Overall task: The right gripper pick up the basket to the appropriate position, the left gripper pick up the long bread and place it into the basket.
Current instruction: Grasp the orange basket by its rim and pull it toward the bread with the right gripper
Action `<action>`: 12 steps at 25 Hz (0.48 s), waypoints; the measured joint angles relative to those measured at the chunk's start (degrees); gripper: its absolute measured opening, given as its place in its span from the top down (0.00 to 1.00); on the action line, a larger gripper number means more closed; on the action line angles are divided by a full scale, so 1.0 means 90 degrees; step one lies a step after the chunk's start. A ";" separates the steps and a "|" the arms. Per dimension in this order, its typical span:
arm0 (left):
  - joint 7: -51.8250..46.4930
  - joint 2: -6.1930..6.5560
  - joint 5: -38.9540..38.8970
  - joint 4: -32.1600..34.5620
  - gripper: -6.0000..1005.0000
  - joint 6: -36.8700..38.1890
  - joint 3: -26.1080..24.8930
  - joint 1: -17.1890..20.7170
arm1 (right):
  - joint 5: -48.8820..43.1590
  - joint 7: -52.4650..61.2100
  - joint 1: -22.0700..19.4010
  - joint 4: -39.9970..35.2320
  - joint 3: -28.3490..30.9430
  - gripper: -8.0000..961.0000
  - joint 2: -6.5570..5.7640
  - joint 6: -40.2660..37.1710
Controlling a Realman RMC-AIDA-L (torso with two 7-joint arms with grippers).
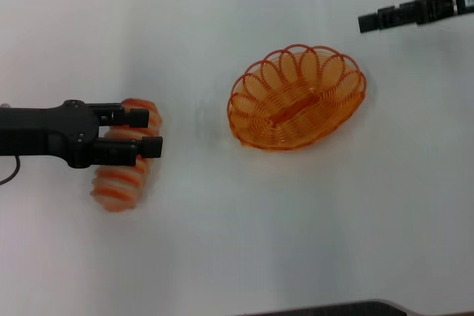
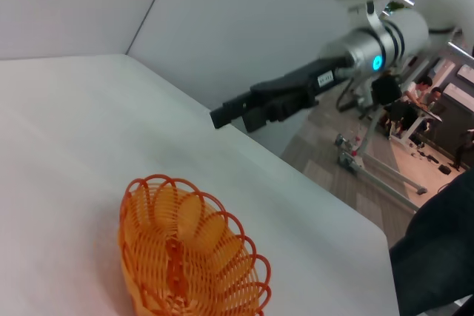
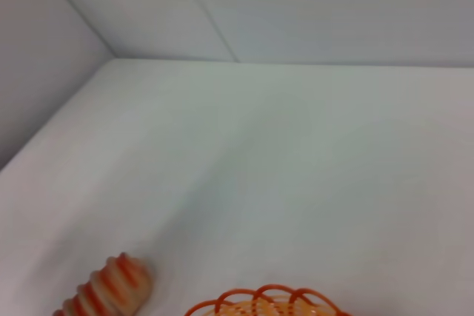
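On the left of the white counter (image 1: 222, 257), your left tool (image 1: 152, 132) hovers over the long bread (image 1: 118, 183), its two fingers spread with a gap between them and nothing pinched. The loaf lies flat, its long axis running from the near side toward the far side, tilted slightly, and its far end sits under the fingers. Lower squarely so the fingers straddle the loaf across its narrow width, nearer its middle, before closing. The basket (image 1: 296, 98) sits empty, well apart toward the centre, its long axis roughly crosswise. Your right tool (image 1: 366, 22) hangs beyond the basket; its fingers are apart.
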 joint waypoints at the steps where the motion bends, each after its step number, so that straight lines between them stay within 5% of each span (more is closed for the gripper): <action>1: 0.0015 0.0000 -0.0004 0.0000 0.22 -0.0004 -0.0007 0.0004 | -0.0148 0.0233 0.0102 -0.0075 -0.0017 0.23 -0.0003 -0.0017; 7: 0.0066 -0.0009 -0.0014 0.0000 0.22 -0.0064 -0.0020 0.0013 | -0.1895 0.1346 0.0924 -0.0317 -0.0143 0.24 0.0151 0.0075; 12: 0.0125 -0.0023 -0.0014 -0.0018 0.22 -0.0065 -0.0021 0.0043 | -0.2255 0.1792 0.1192 -0.0034 -0.0692 0.26 0.0329 0.0639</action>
